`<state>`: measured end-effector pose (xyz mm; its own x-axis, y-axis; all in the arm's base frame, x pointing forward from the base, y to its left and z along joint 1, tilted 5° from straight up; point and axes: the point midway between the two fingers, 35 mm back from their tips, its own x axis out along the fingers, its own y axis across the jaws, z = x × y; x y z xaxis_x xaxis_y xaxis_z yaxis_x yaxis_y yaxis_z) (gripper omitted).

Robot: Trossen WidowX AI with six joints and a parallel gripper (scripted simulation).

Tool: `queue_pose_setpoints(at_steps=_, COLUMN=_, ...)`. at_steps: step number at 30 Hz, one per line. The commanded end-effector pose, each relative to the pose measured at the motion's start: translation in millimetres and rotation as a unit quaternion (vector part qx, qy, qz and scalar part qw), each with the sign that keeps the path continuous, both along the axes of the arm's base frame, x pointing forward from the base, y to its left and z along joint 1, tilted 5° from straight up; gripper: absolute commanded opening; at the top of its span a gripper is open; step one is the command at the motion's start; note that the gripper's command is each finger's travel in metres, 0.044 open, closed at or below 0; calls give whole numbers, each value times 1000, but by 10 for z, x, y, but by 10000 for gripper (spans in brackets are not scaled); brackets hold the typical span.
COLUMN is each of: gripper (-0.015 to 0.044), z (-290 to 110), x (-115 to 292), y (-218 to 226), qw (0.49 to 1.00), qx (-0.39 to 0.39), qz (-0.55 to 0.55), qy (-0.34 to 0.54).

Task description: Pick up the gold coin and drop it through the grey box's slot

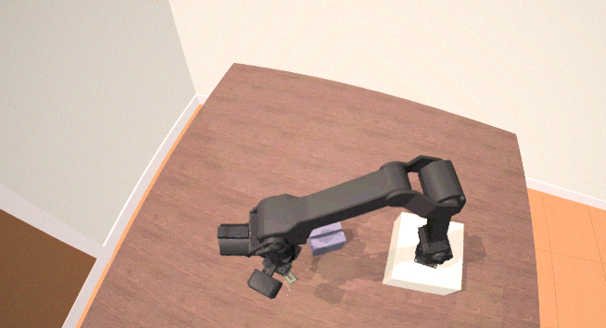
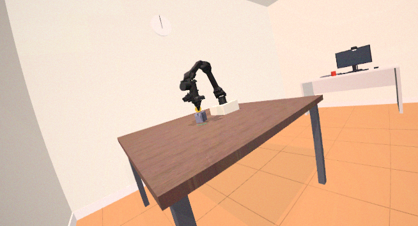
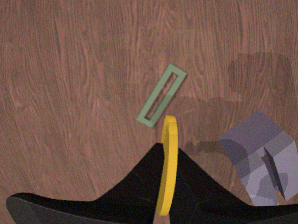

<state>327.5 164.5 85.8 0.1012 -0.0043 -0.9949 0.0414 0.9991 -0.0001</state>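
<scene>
Wall clock (image 2: pixel 162 24), monitor (image 2: pixel 353 57), red cup (image 2: pixel 333 73)

Lower coin (image 3: pixel 168 165) edge buried between hand (image 3: pixel 161 212) fingers; box (image 3: pixel 262 165) cropped at right; holder (image 2: pixel 201 124) barely discernible from exterior.

Lighting even, bright; soft blotchy shadows on brown wood-grain table (image 1: pixel 324 126) beside white base block (image 1: pixel 408 265); edges bowed.

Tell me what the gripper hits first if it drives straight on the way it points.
Probably bare table: the gripper, shut on the coin, points down. The empty green holder lies just ahead; depth is unclear.
</scene>
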Motion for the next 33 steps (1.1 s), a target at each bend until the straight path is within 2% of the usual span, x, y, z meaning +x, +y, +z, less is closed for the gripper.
queue_pose_setpoints(at_steps=1, gripper=0, z=17, x=21, y=-5, qw=998, qx=-7, qz=63, qy=-2)
queue_pose_setpoints(at_steps=18, gripper=0, z=29, x=51, y=-22, qw=939, qx=-36, qz=342, qy=0)
queue_pose_setpoints(at_steps=33, gripper=0, z=42, x=-15, y=-233, qw=935, qx=-38, qz=352, qy=0)
